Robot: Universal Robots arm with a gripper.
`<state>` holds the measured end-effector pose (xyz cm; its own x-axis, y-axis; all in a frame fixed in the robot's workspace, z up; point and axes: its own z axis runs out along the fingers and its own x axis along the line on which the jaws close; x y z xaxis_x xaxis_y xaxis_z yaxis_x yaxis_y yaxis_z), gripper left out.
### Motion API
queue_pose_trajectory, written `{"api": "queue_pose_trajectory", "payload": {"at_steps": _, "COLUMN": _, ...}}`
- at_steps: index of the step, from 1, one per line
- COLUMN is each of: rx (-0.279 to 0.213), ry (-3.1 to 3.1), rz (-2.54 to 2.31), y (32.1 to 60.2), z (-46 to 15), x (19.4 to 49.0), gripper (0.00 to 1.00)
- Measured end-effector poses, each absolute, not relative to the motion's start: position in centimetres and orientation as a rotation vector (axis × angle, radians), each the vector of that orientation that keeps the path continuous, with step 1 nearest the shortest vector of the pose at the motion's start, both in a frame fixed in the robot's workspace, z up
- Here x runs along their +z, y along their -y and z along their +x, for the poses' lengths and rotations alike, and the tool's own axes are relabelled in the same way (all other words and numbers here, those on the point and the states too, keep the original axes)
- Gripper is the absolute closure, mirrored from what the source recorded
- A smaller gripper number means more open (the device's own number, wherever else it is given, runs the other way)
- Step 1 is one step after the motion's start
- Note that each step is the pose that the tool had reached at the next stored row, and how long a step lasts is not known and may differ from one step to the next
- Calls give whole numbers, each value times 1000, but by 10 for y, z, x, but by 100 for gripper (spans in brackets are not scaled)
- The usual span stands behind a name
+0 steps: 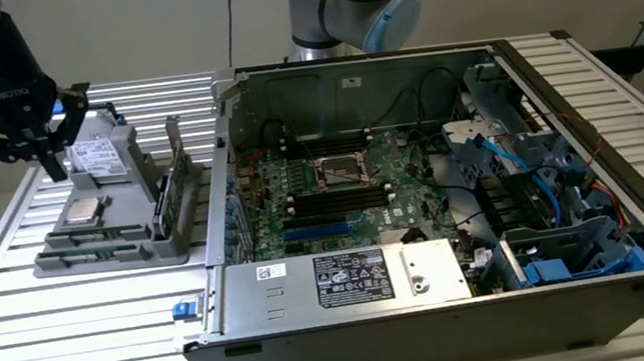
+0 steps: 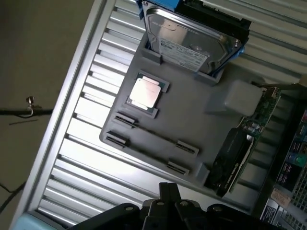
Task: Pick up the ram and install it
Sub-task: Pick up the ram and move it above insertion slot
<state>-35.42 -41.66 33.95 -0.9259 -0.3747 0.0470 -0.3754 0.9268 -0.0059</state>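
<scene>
progress: basically zero lol | jaws: pressed together, pinching nothing, hanging over the gray parts tray (image 2: 192, 120) | ram (image 2: 156, 134): looks parked on edge in a tray slot, untouched I think | motherboard memory slots (image 1: 337, 204): look empty | left: both pick and install

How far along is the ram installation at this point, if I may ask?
Nothing looks done yet: the ram seems to sit in the grey tray. In hand: the gripper, jaws shut and empty, hangs over the tray. Left: the pick-up and seating it in the motherboard.
</scene>
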Motion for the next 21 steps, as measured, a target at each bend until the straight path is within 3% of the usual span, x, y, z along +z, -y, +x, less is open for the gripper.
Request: {"api": "queue_pose_trajectory", "payload": {"at_steps": 21, "rx": 7, "ry": 2898, "rz": 1170, "y": 417, "z": -354, "x": 338, "gripper": 89}}
